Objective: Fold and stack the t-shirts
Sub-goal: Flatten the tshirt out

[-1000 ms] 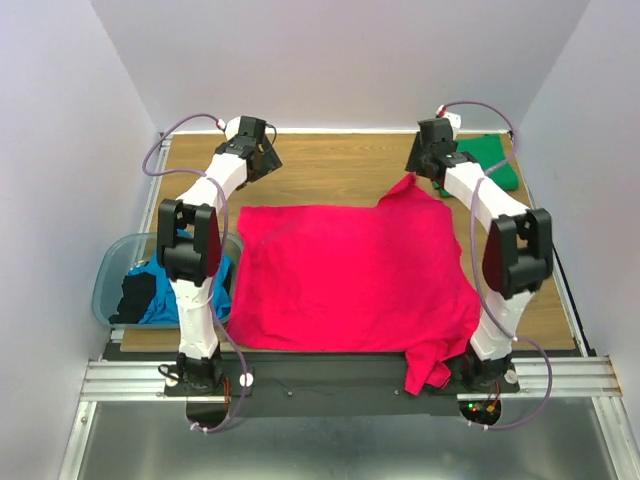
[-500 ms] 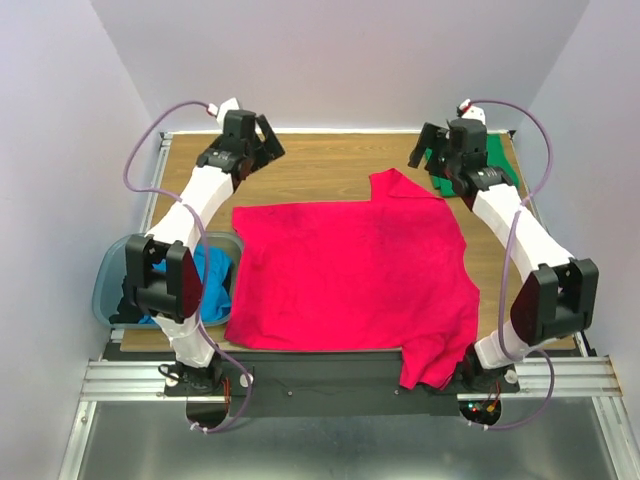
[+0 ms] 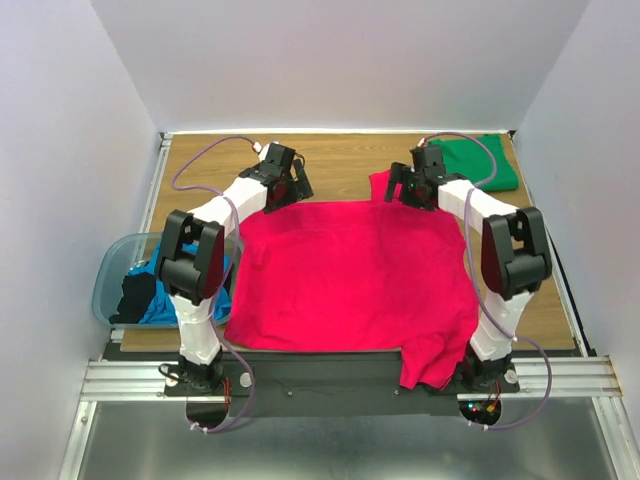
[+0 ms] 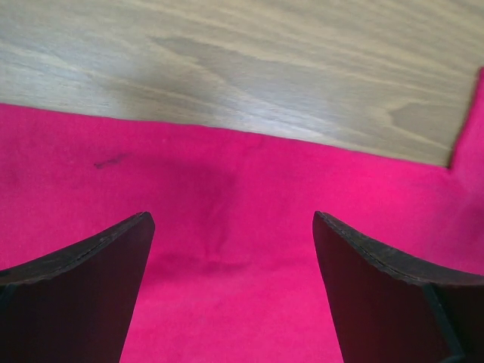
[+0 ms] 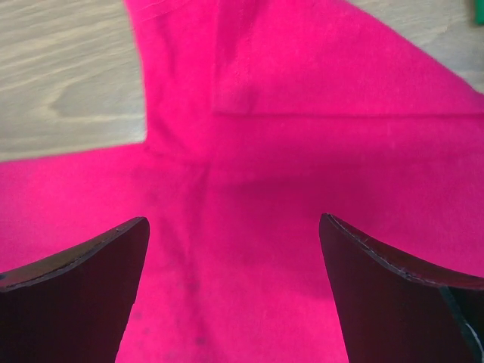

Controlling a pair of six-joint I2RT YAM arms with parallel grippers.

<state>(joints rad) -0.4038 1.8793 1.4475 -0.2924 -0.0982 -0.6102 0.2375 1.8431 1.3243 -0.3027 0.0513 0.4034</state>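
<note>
Crimson-pink t-shirt [image 3: 350,270] edge against wooden table [image 3: 340,155]

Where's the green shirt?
In the top view, the green t-shirt lies at the table's far right corner, just beyond the pink t-shirt.

top external: high at 6 o'clock, looking down on the whole table [image 3: 340,160] | left wrist: close above crimson-pink t-shirt [image 4: 227,249], far edge, 11 o'clock | right wrist: close, same shirt, 1 o'clock | shared: that shirt
</note>
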